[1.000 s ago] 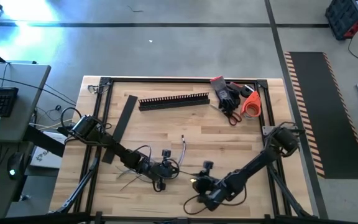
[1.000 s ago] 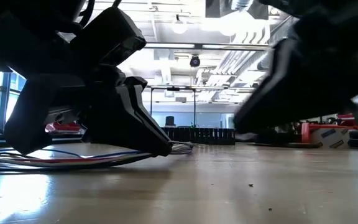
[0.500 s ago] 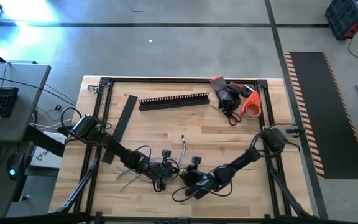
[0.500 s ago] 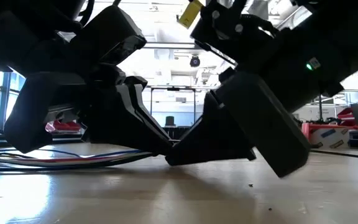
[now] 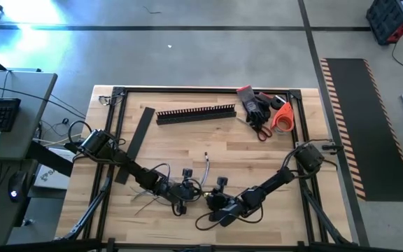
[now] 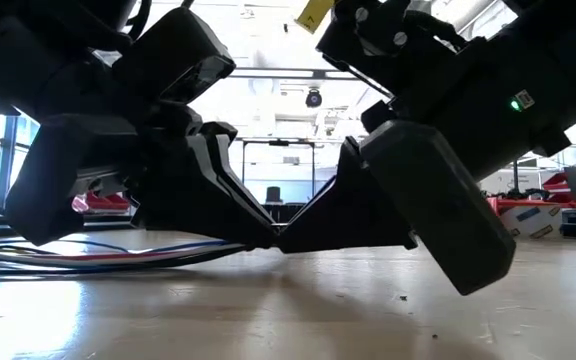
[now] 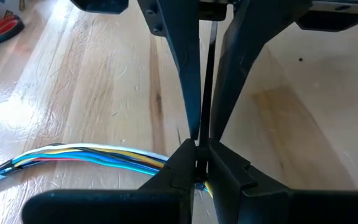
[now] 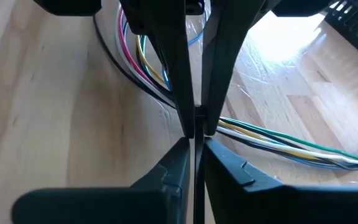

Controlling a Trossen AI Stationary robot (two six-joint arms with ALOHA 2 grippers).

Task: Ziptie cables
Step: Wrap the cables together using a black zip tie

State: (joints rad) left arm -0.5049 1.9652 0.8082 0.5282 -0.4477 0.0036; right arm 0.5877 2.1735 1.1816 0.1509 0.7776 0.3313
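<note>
The cables (image 7: pixel 86 152), a bundle of coloured and pale wires, lie on the wooden table and pass under both fingertips (image 8: pixel 278 144). One end points to the far side (image 5: pixel 205 161). My left gripper (image 5: pixel 199 193) and my right gripper (image 5: pixel 208 199) meet tip to tip over the bundle near the table's front middle. Both are shut, with a thin black tie strip (image 7: pixel 209 81) running between them. In the low view the two tips (image 6: pixel 278 243) touch just above the table, with the wires (image 6: pixel 98 262) trailing off to one side. My left gripper pinches the thin black strip at its fingertips (image 7: pixel 197 169), right where the strip meets the bundle. It slants down from the table's left. Its own fingers hide whether they also touch the wires. The bundle rests on the table. My right gripper pinches the same black strip (image 8: pixel 194 163) between its two fingers, which lie along it. It slants down from the table's right, with its tips against the left gripper's tips. The strip's end at the bundle is hidden by the fingers.
At the far side lie a black comb-toothed duct (image 5: pixel 194 113), a flat black strip (image 5: pixel 140 133), and gloves, scissors and an orange roll (image 5: pixel 285 115). A black rail frame (image 5: pixel 117 126) borders the table. Bare wood lies between the grippers and the duct.
My right gripper has moved toward the table's left and down, from the front right to the left gripper's tips, and now stands tip to tip with it. The left gripper and the cables have kept still.
</note>
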